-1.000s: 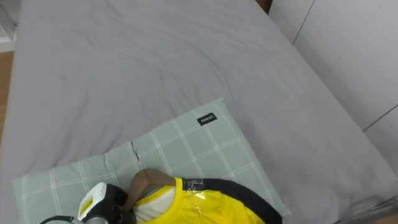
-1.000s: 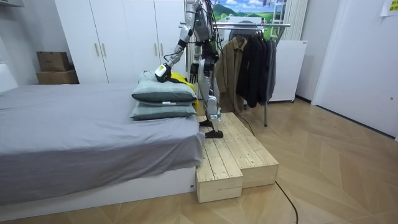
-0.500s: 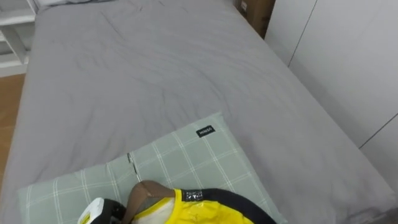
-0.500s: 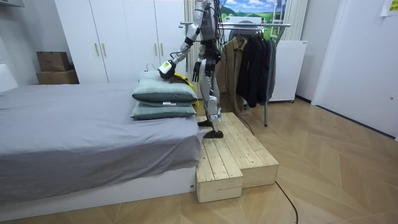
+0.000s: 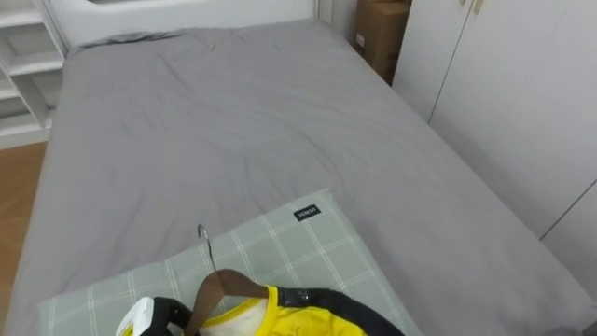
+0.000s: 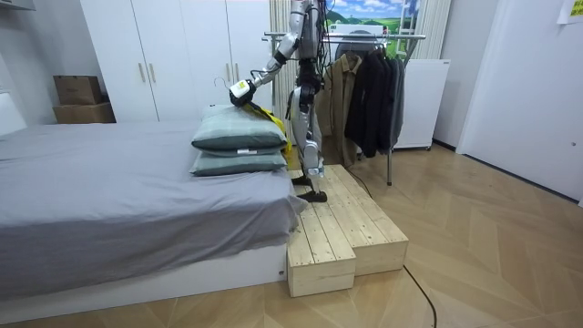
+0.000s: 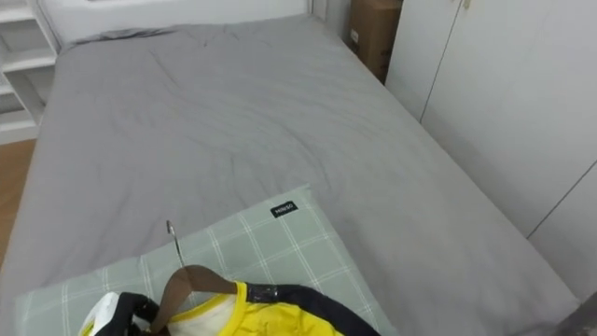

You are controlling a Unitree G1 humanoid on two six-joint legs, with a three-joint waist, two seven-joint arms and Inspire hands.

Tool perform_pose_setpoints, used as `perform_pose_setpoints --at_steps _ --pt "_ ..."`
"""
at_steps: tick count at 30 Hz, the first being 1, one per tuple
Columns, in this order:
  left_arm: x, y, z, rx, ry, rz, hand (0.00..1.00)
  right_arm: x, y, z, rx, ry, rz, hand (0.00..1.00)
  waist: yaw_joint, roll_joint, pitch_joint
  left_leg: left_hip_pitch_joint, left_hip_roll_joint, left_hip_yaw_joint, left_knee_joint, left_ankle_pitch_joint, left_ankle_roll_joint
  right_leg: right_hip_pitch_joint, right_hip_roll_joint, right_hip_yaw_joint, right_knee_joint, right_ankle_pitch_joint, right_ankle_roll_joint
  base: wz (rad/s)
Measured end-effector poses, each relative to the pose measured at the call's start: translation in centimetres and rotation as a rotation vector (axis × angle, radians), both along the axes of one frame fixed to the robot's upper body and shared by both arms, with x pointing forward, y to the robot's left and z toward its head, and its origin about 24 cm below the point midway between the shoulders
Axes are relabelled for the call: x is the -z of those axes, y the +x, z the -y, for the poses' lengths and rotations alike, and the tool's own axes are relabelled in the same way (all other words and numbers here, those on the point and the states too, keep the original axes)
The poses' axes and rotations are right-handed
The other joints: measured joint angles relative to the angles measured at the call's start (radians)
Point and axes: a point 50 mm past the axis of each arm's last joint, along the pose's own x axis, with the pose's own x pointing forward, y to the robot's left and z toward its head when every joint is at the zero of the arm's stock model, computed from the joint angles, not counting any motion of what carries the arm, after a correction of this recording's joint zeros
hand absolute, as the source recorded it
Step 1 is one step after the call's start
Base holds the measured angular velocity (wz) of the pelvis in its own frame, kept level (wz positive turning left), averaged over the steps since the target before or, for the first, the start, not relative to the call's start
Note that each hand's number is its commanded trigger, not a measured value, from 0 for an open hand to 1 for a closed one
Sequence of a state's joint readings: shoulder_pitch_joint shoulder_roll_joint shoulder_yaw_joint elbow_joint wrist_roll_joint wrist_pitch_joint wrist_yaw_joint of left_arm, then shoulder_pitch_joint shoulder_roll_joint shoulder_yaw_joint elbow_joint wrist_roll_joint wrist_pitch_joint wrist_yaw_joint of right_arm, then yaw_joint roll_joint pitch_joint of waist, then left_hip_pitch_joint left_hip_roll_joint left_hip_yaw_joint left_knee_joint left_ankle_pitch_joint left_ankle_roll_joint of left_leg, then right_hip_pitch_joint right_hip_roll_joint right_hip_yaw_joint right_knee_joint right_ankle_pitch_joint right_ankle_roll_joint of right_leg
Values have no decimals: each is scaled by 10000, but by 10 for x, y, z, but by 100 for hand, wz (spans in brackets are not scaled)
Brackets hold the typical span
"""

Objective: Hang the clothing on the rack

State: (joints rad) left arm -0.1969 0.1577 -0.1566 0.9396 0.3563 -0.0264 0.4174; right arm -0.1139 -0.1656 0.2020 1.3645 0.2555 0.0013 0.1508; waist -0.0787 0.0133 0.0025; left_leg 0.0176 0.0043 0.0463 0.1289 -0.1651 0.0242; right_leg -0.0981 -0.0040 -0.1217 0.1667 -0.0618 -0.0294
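Note:
I stand on a wooden platform (image 6: 339,230) at the bed's pillow end. My left hand (image 5: 157,317) is shut on a brown wooden hanger (image 5: 213,287) whose metal hook (image 5: 202,237) points up. A yellow garment (image 5: 280,319) with a dark edge hangs on it, just above the green checked pillow (image 5: 280,245). In the room view the left hand (image 6: 239,88) is raised over the stacked pillows (image 6: 239,138) and the yellow garment (image 6: 264,113) trails down toward my body. My right hand (image 6: 294,99) hangs by my hip.
The grey bed (image 5: 233,121) stretches ahead. A white wardrobe (image 5: 504,103) and a cardboard box (image 5: 381,30) are on the right, white shelves (image 5: 20,70) on the left. A clothes rack (image 6: 392,38) with dark coats (image 6: 364,87) stands behind me.
My left hand has lifted the hanger and yellow garment up from the pillows. The eye view has shifted farther up the bed.

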Motion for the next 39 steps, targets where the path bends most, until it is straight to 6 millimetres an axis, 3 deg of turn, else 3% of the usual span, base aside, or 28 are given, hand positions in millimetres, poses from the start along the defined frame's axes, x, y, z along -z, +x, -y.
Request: perform_pose_setpoints --at_steps 19,27,33,39 --pt "-10 2 -4 341 565 612 100 2 -13 4 627 -49 0 0 -133 102 64 499 34 -194 19 -61 -44 634 61 24 -162 -86 15 2" --pt "-20 7 -4 522 793 1236 100 -1 -13 18 1035 -1623 264 0 -229 102 85 651 19 -263 24 -64 -46 782 59 58 -157 -162 19 1" --pt "-41 19 -1 738 952 2492 100 -18 18 34 130 -3808 1669 0 -260 93 92 657 22 -262 51 -63 -45 833 52 -42 -128 -162 17 1" --pt "-78 29 5 967 762 4663 100 -49 67 30 -1031 -5718 4419 0 -200 90 76 914 30 -191 49 -62 -46 1005 55 -24 -117 -185 8 -1"
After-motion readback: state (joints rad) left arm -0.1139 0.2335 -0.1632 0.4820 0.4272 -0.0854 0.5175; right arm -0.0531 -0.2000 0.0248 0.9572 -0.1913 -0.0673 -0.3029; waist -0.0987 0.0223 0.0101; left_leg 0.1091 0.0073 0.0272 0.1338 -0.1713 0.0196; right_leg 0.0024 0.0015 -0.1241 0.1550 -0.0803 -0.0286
